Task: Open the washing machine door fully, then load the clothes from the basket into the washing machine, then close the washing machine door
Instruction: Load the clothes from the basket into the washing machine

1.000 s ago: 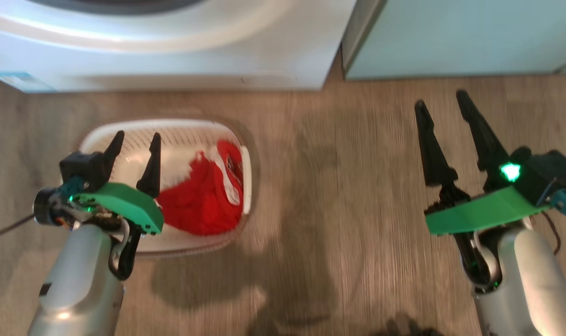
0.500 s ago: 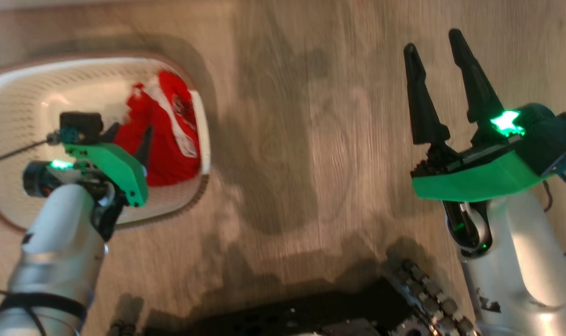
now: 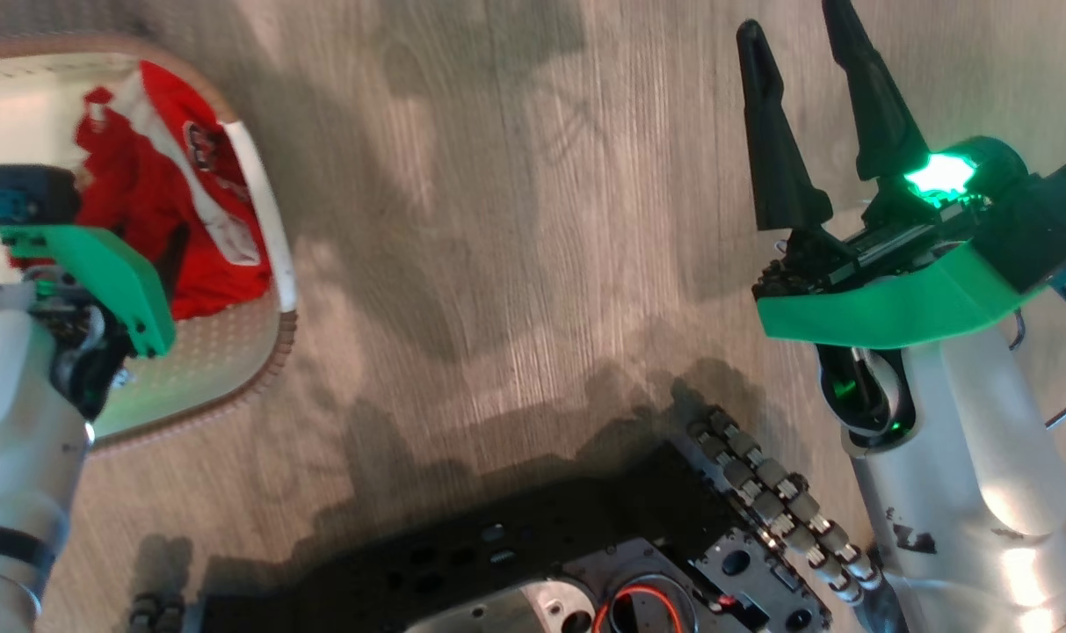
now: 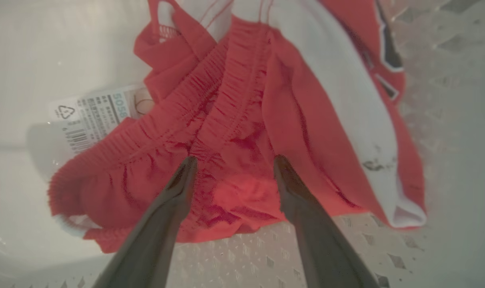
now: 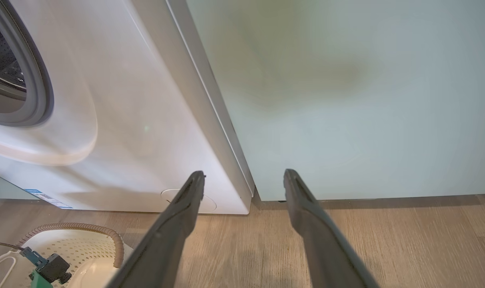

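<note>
The clothes [image 4: 234,132] were soft red cloth, puckered along an elastic band, with a smooth white stripe. The basket [image 3: 199,369] was glossy perforated plastic with a rough woven-look rim [image 3: 273,365], on a matt wood-grain floor [image 3: 497,264]. The washer [image 5: 138,120] looked smooth and glossy, the cabinet [image 5: 346,100] matt.

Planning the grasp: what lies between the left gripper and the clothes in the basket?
Nothing: in the left wrist view the left gripper holds its open fingers right at the clothes, red fabric showing between them. Whether they touch is unclear.
</note>
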### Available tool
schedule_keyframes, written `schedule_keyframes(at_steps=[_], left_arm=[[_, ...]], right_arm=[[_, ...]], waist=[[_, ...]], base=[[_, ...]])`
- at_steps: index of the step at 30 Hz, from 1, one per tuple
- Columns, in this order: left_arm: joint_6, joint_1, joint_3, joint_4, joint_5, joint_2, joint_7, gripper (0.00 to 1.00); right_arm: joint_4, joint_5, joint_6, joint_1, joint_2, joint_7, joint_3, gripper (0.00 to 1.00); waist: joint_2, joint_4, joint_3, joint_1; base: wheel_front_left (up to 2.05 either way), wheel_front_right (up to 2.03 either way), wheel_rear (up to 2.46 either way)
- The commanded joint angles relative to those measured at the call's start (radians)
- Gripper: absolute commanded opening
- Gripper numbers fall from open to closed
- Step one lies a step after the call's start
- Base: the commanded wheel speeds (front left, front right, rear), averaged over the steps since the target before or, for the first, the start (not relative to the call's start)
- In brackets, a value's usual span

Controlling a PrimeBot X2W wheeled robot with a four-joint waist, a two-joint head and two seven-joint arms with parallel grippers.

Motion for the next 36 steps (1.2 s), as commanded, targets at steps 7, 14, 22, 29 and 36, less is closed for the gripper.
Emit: schedule_keyframes(at_steps=[7,14,22,29,36], left_arm=[[-0.001,-0.038,0.006,0.043,-0.061,0.079,0.029,1.00],[-0.001,-0.067,-0.011,0.092,-0.091,0.088,0.061,1.00],[-0.001,-0.093,-0.047,0.121,-0.124,0.091,0.092,0.00],[0.029,-0.124,-0.036,0.165,-0.112,0.102,-0.027,0.00],[0.042,-0.095,-0.036,0.153,-0.104,0.077,-0.146,0.00]], right_arm=[[-0.060,0.024,0.000,0.028,0.004,-0.006,0.031,1.00],[-0.070,0.036,0.000,0.034,0.004,-0.006,0.040,1.00],[-0.083,0.046,0.000,0.054,0.004,-0.006,0.035,1.00],[-0.081,0.060,0.000,0.039,0.004,-0.006,0.031,1.00],[-0.066,0.023,0.000,0.039,0.004,-0.006,0.005,1.00]], waist=[[0.0000,-0.042,0.074,-0.0001],[0.0000,-0.059,0.092,-0.0001],[0.0000,-0.062,0.096,-0.0001],[0.0000,-0.050,0.081,-0.0001],[0.0000,0.013,0.006,-0.0001]], base=[[0.00,0.00,0.00],[0.00,0.00,0.00],[0.00,0.00,0.00],[0.00,0.00,0.00],[0.00,0.00,0.00]])
